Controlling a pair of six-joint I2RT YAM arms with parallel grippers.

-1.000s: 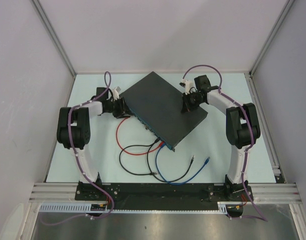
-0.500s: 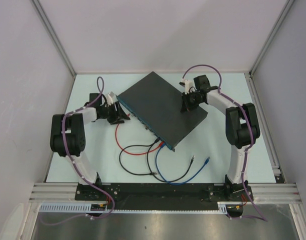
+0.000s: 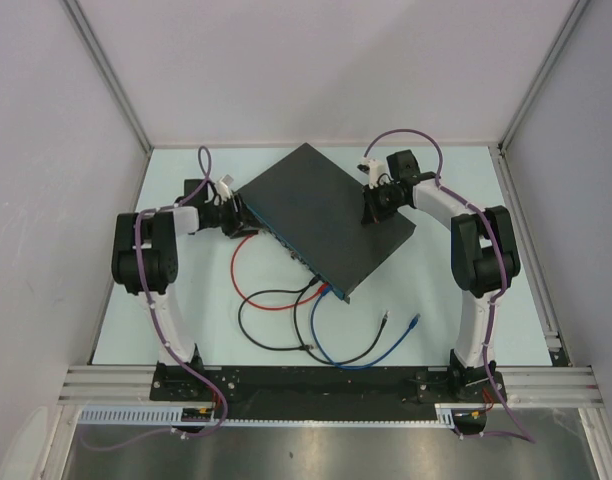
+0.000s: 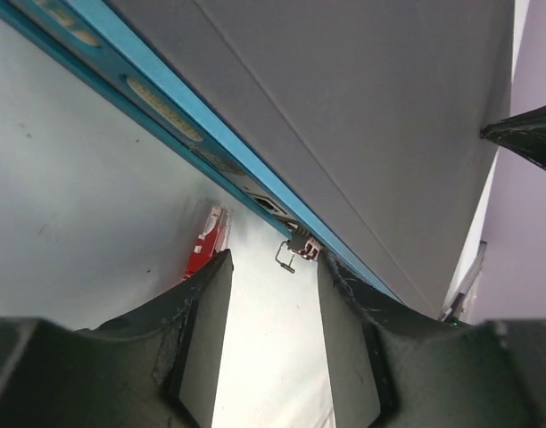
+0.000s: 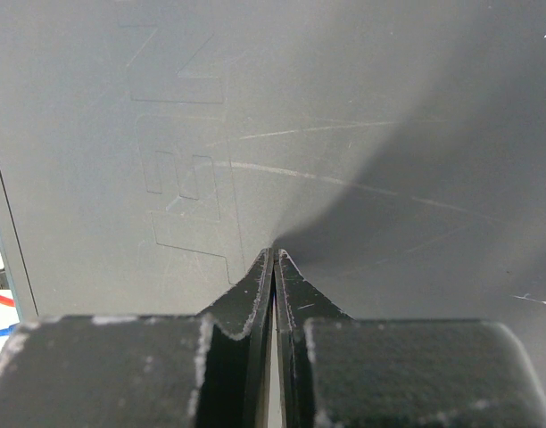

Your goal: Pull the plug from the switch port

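Red plug [image 4: 206, 242] just beside the low, parted left gripper [image 4: 273, 267], near the switch [image 4: 344, 107] edge; right gripper [image 5: 273, 253] pressed together atop the switch.

Dark flat switch [image 3: 326, 215], red plug [image 4: 208, 242] beside it

The large flat dark grey rectangular switch [image 3: 321, 215] lies askew in the middle of the pale flat table [image 3: 456, 180], with the left gripper [image 3: 238, 215] at its left corner and the right gripper [image 3: 371, 212] over its right part. A thin red cable [image 3: 236, 275], a thin black cable [image 3: 248, 335] and a thin blue cable [image 3: 331, 355] lie looped before its socket edge, nearer the arm bases.
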